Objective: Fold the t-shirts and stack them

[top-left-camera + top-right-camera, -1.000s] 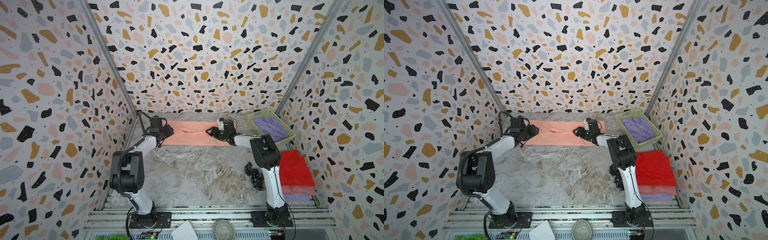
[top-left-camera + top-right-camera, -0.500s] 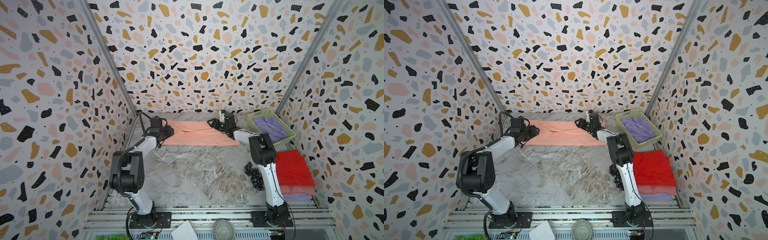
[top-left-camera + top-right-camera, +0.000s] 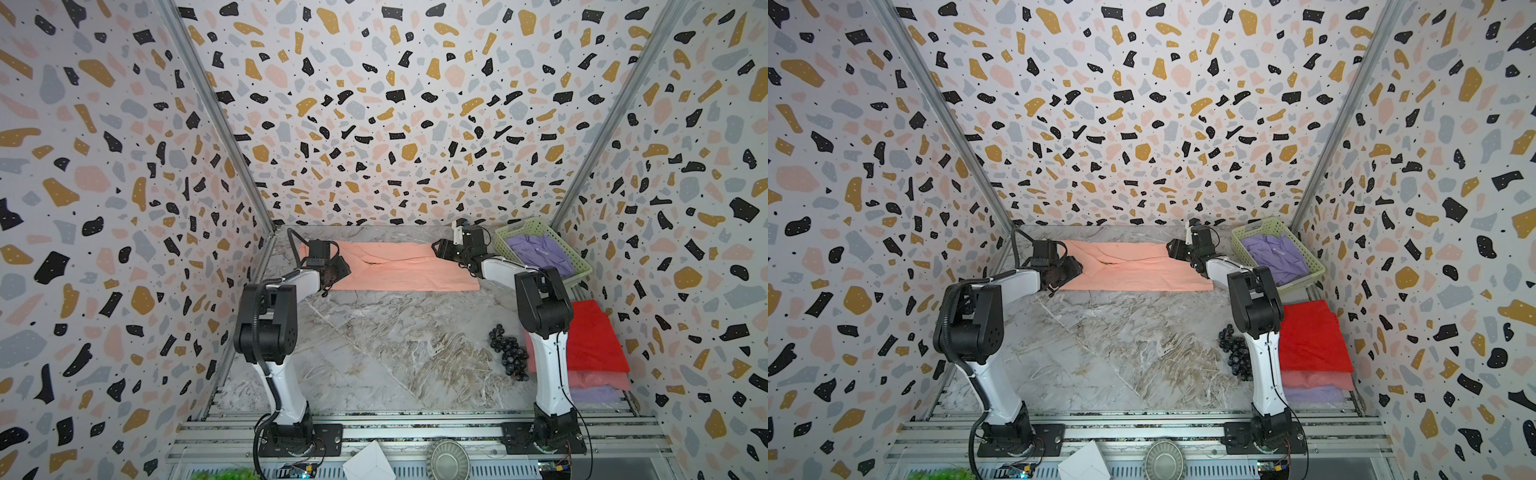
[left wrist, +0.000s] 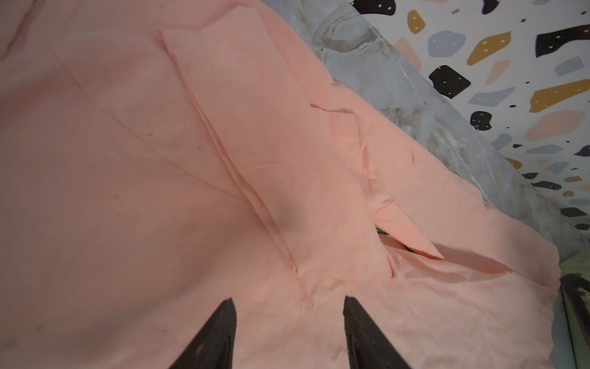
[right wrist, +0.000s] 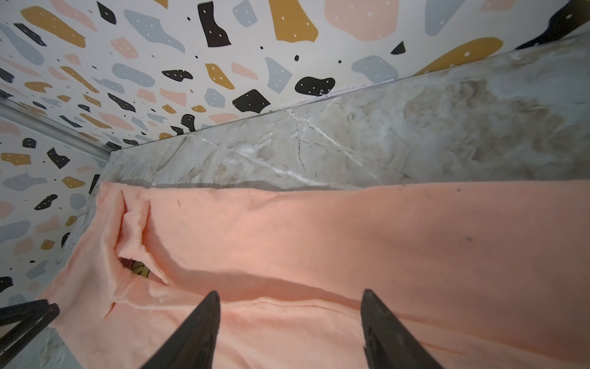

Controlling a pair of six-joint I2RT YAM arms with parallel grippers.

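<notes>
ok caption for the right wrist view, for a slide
Open right gripper over the peach t-shirt, which lies spread on the marble table by the terrazzo wall.

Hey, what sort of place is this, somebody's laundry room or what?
Most likely a robot test cell, not a home: left arm and right arm mounted on an aluminium rail, terrazzo-print panels boxing in a marble-look tabletop, a peach t-shirt laid out.
</notes>
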